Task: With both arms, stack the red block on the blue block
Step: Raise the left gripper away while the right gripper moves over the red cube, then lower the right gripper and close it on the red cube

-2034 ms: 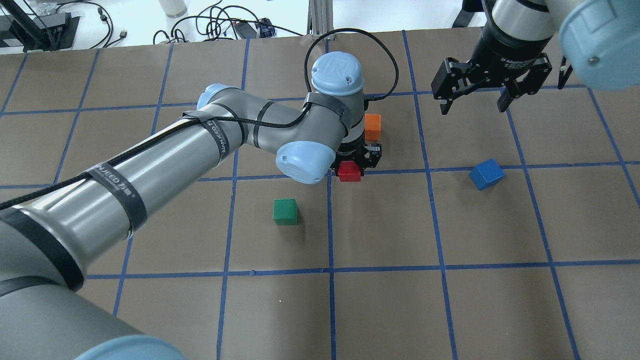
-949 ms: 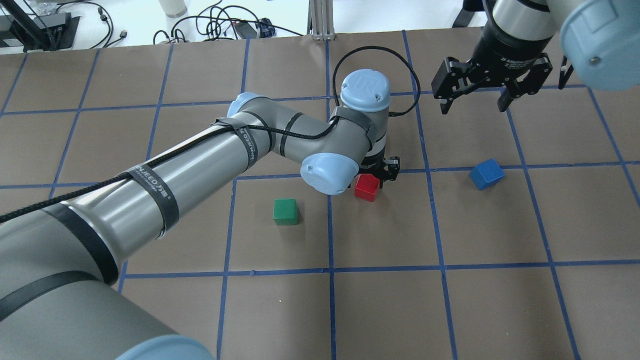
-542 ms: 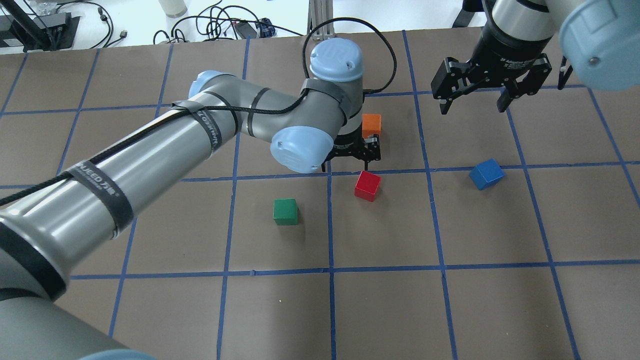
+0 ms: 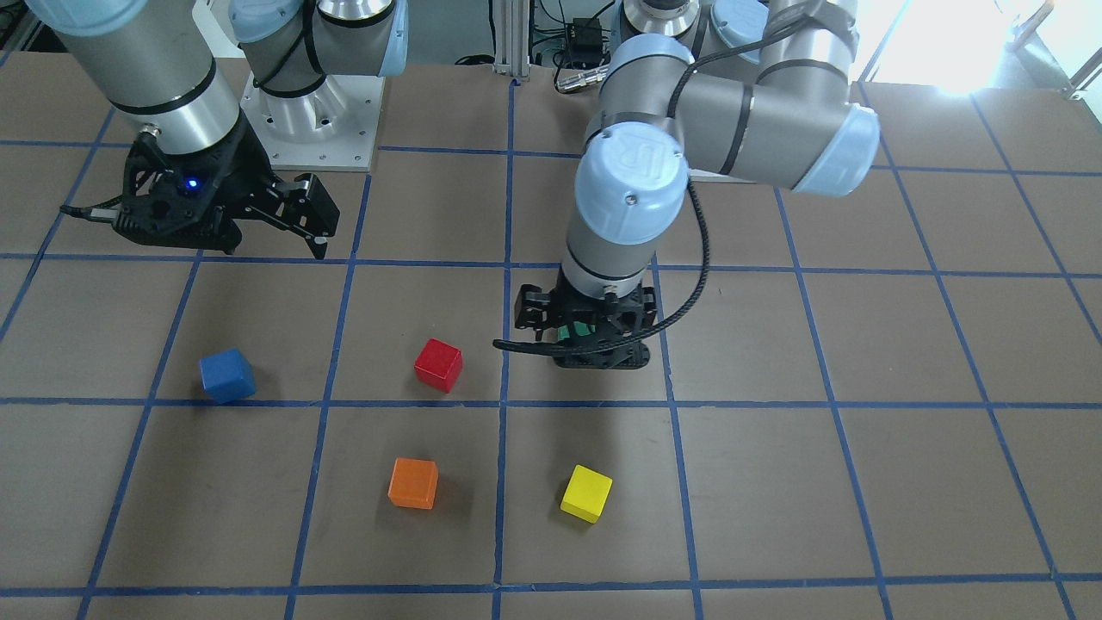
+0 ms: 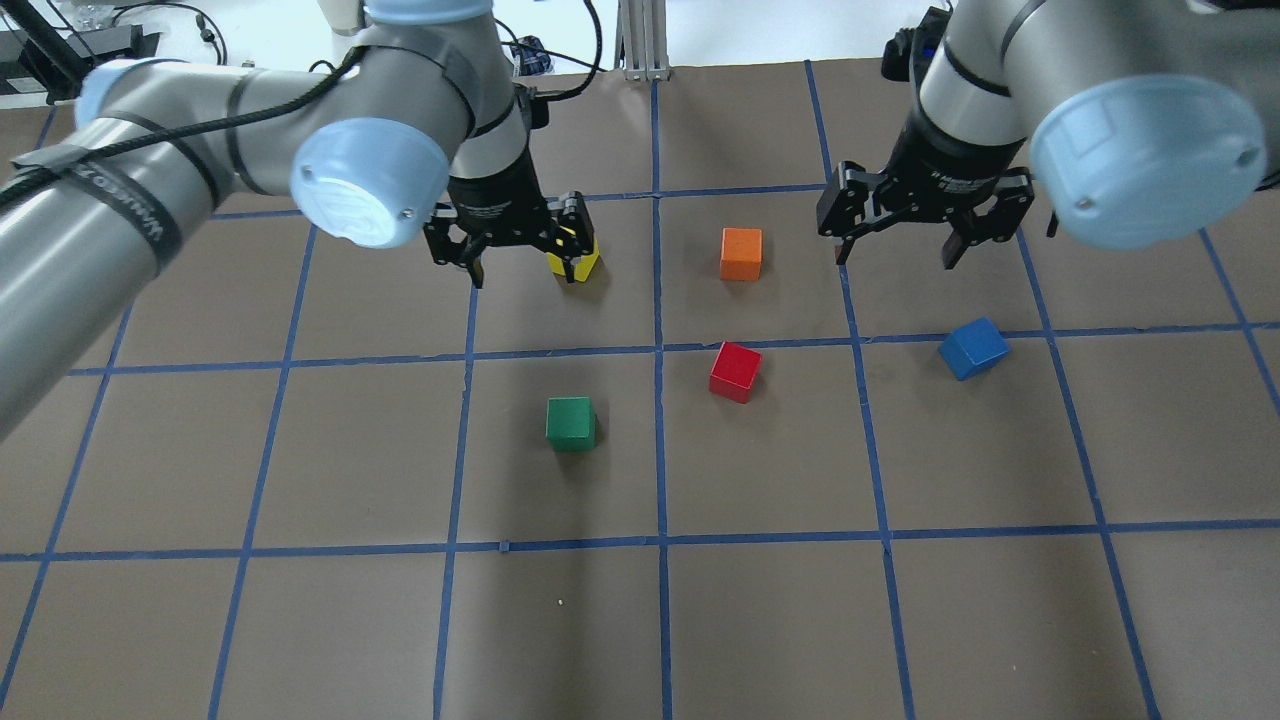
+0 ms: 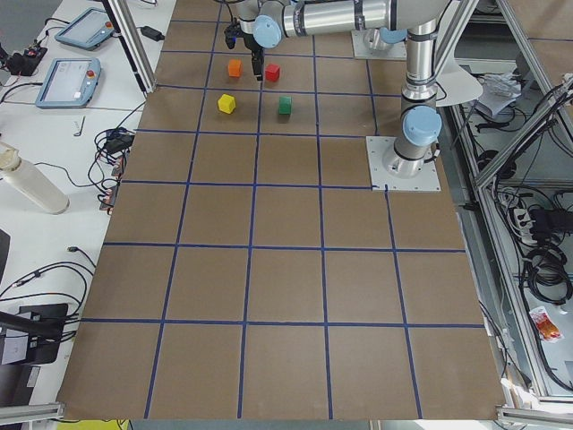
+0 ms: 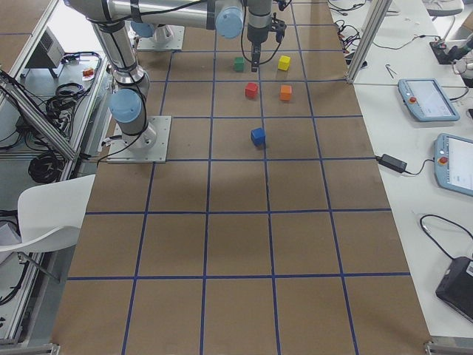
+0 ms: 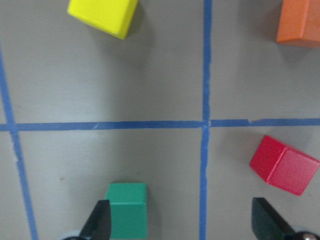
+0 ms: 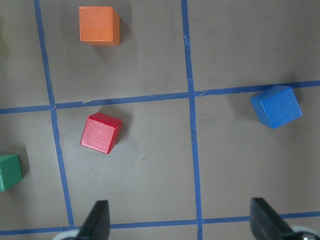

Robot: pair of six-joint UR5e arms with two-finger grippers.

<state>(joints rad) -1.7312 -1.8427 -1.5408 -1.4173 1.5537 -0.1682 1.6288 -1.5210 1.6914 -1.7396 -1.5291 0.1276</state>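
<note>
The red block (image 5: 735, 372) lies free on the table near the centre; it also shows in the front view (image 4: 438, 364) and in both wrist views (image 8: 284, 165) (image 9: 101, 132). The blue block (image 5: 973, 347) lies to its right, apart from it (image 4: 227, 375) (image 9: 276, 106). My left gripper (image 5: 515, 250) is open and empty, raised above the table left of the red block (image 4: 585, 344). My right gripper (image 5: 900, 240) is open and empty, raised beyond the blue block (image 4: 275, 248).
A green block (image 5: 571, 422), an orange block (image 5: 741, 253) and a yellow block (image 5: 577, 264) lie around the red one. The green block sits under my left gripper in its wrist view (image 8: 127, 216). Blue tape lines grid the brown table (image 5: 900, 620).
My left gripper set the red block down a little right of where it held it, opened, rose and drew back to the left. My right gripper has come lower and nearer the blocks.
</note>
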